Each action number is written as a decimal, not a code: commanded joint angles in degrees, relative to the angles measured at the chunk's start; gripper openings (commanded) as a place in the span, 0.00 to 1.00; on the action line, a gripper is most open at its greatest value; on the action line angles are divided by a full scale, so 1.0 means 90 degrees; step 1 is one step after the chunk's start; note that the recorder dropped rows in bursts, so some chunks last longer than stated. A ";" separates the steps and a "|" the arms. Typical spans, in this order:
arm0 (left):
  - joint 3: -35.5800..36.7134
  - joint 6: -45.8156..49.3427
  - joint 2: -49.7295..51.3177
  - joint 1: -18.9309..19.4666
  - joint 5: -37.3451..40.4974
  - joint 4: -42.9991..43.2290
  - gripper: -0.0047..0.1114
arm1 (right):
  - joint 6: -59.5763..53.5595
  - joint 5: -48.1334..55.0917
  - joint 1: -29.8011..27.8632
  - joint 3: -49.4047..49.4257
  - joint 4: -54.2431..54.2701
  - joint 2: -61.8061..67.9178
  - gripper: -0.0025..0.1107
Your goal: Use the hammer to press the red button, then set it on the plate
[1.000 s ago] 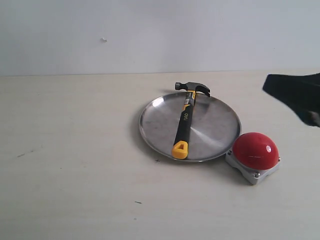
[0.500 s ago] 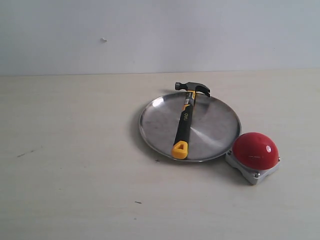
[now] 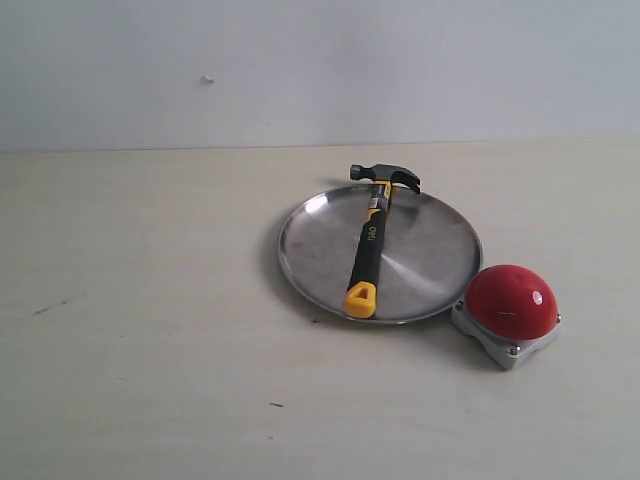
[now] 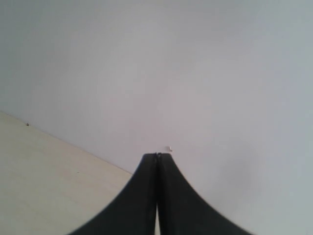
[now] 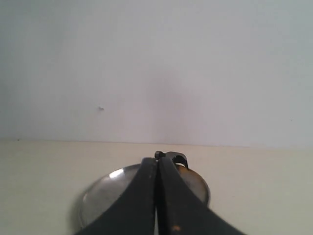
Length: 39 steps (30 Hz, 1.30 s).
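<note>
While both grippers are pinched closed on nothing, we find the hammer point(image 3: 366, 245) lying across the plate point(image 3: 435, 250).
In the exterior view we see its dark head at the plate's far rim and its black handle running back over the silver surface, the yellow end resting just inside the near rim. The red button point(image 3: 510, 298) sits on its grey base on the pale table point(image 3: 150, 350), just beside the plate's near right edge; whether base and rim touch we cannot tell. In the left wrist view the left gripper point(image 4: 157, 155) has its two black fingers pressed together, facing the plain wall point(image 4: 195, 73). In the right wrist view the right gripper point(image 5: 157, 157) likewise meets tip to tip, pointed at the plate, with the hammer's head showing just past the fingertips.
</note>
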 commanded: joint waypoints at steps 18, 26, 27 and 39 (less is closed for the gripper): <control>0.0017 0.0030 -0.0037 -0.0004 -0.0018 -0.0025 0.04 | -0.7561 0.0379 -0.0040 0.0041 0.6281 -0.0088 0.02; 0.0017 0.0042 -0.0037 -0.0004 -0.0017 -0.0025 0.04 | -0.7310 0.0775 -0.0665 0.0041 0.6566 -0.0275 0.02; 0.0017 0.0042 -0.0037 -0.0004 -0.0017 -0.0025 0.04 | -0.7310 0.0886 -0.0945 0.0041 0.6705 -0.0346 0.02; 0.0017 0.0042 -0.0037 -0.0004 -0.0017 -0.0025 0.04 | -0.7323 0.1045 -0.1939 0.0041 0.6815 -0.0389 0.02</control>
